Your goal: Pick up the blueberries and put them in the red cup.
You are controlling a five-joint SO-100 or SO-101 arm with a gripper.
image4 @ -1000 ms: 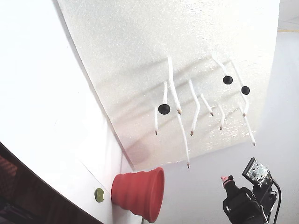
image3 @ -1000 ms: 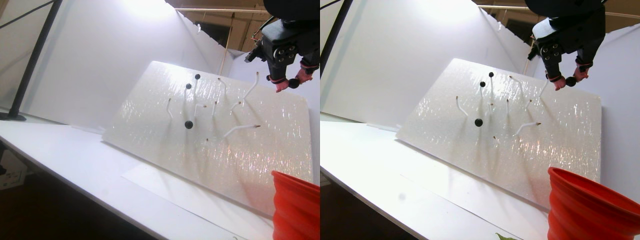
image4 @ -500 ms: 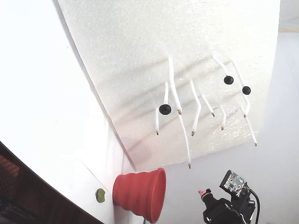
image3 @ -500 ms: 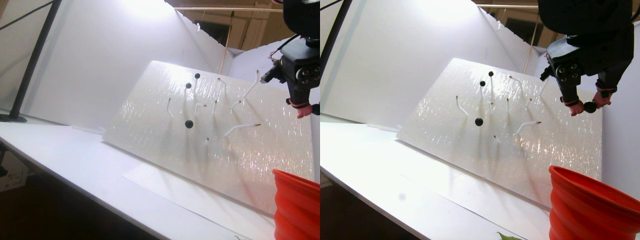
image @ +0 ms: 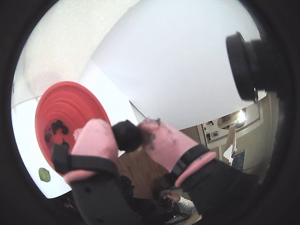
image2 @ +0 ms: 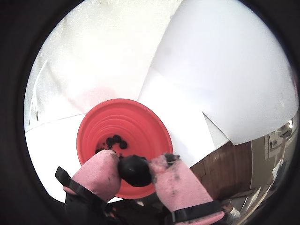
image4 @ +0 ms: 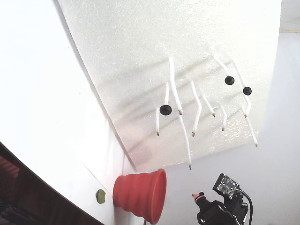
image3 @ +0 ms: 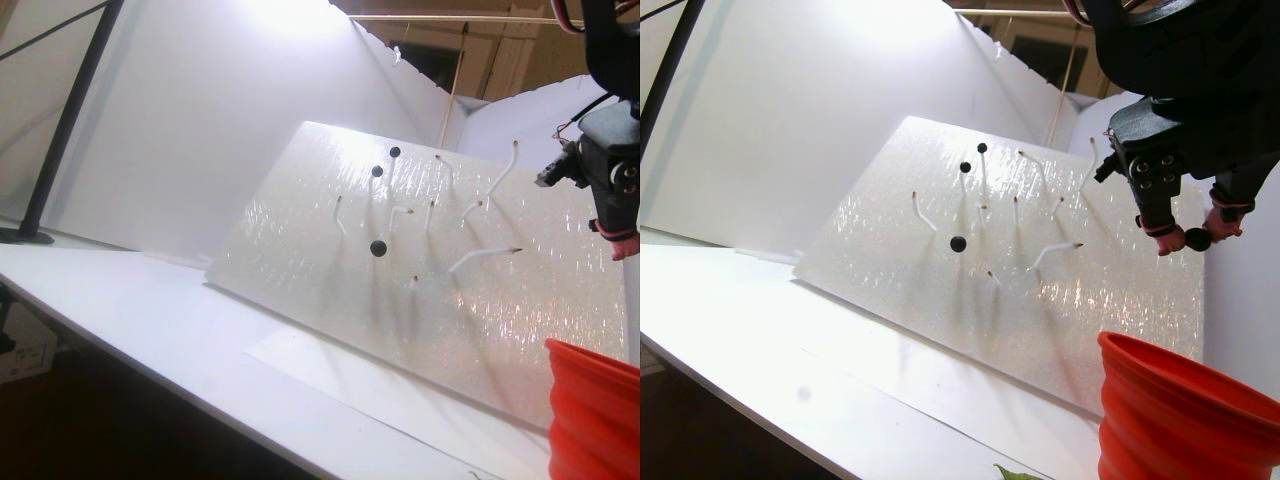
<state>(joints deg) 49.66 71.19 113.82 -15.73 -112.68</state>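
Above the red cup [image2: 123, 136], the gripper [image2: 134, 169] pinches one blueberry [image2: 133, 170] between pink fingertips [image2: 101, 171]; several blueberries [image2: 115, 141] lie inside the cup.

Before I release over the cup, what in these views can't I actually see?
- Berry count in the red cup: in both wrist views the pink fingers cover part of its floor.
- End effector: bottom edge of the fixed view crops the arm.
- Red cup: cut by the stereo pair's edge, inside unseen.
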